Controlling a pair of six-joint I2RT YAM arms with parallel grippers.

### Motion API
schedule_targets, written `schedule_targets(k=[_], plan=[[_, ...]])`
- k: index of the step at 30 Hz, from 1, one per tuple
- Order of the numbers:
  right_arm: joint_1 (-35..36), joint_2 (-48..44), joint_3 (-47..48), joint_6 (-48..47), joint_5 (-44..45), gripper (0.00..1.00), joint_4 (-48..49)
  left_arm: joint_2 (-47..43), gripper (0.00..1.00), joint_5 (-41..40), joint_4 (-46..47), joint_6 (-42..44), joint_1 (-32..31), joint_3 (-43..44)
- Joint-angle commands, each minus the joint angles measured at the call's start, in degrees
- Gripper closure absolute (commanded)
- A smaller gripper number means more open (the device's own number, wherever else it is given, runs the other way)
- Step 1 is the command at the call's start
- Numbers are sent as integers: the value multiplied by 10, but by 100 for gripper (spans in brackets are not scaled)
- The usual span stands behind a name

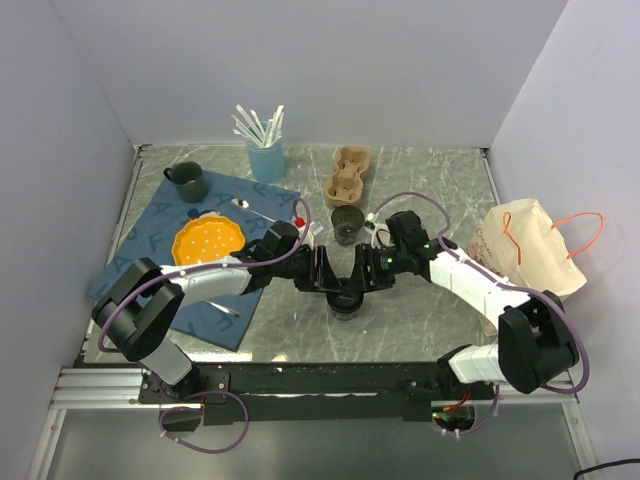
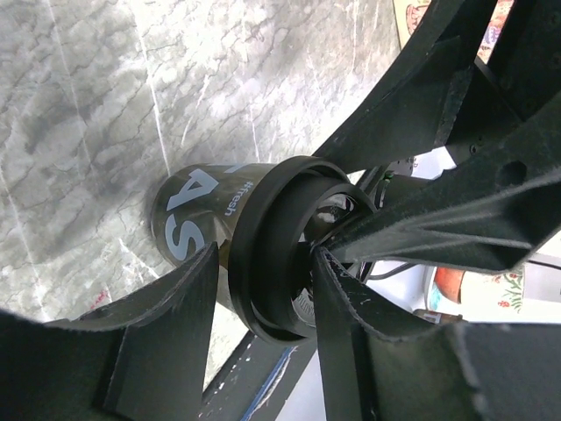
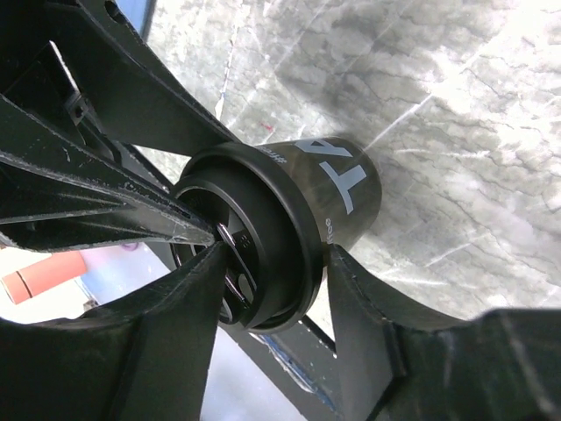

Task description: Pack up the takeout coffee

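Top external view: upright on the marble table (image 1: pixel 410 330), close to the arms' bases, the lidded takeout coffee (image 1: pixel 345 303) stands with its long axis vertical, directly beneath the left jaws and right jaws, both arms equally near. Each pair sits parted astride the black lid (image 2: pixel 263 246), though whether either truly clamps it cannot be told. Farther back lies the cardboard cup carrier (image 1: pixel 348 175), likely its destination.

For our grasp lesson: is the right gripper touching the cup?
Touching. Right wrist view: the right gripper's fingers meet the cup at lid and wall, no gap.
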Motion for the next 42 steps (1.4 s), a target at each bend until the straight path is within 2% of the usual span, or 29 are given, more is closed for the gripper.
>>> schedule_targets(k=[1,6,10,18,23,34,42], plan=[[-6,-3,67,-1,-19,41,-21,43,55,-51,-65,15,-18,-27],[-17,-32,94,30,-8,36,-52,44,56,-60,-68,14,-22,-29],[-26,-73,100,72,26,37,-101,38,55,-67,-68,11,-22,-36],[-27,-139,56,107,85,37,-120,47,55,-69,-62,12,-25,-37],[-28,-137,45,105,104,42,-139,53,54,-61,-68,17,-27,-18],[-36,-211,-40,171,142,55,-139,53,53,-58,-75,16,-39,6],[-43,-233,-68,187,147,60,-127,63,53,-62,-76,12,-53,23]])
